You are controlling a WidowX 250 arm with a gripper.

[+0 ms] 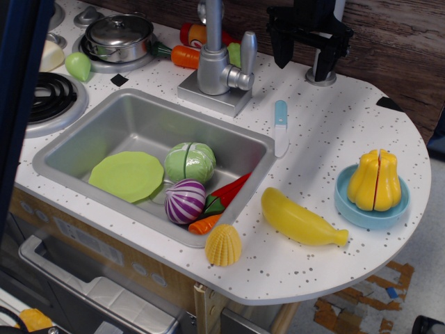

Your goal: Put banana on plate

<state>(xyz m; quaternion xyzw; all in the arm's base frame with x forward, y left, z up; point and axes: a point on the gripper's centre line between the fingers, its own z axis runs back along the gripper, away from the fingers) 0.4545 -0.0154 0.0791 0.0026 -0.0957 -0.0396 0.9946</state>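
The banana (300, 220) lies flat on the speckled worktop (334, 139), just right of the sink (83, 139), its stub end pointing away from the sink. The plate (127, 175) sits inside the sink on the left of the basin floor, with a cabbage (190, 162) and a purple onion (185, 201) beside it. Well beyond the sink, near the back wall, the arm's black fingers (304, 59) hang spread apart, holding nothing. A squash (375, 180) in a blue dish (372, 212) stands right of the banana, a corn piece (223, 245) at the sink's front corner.
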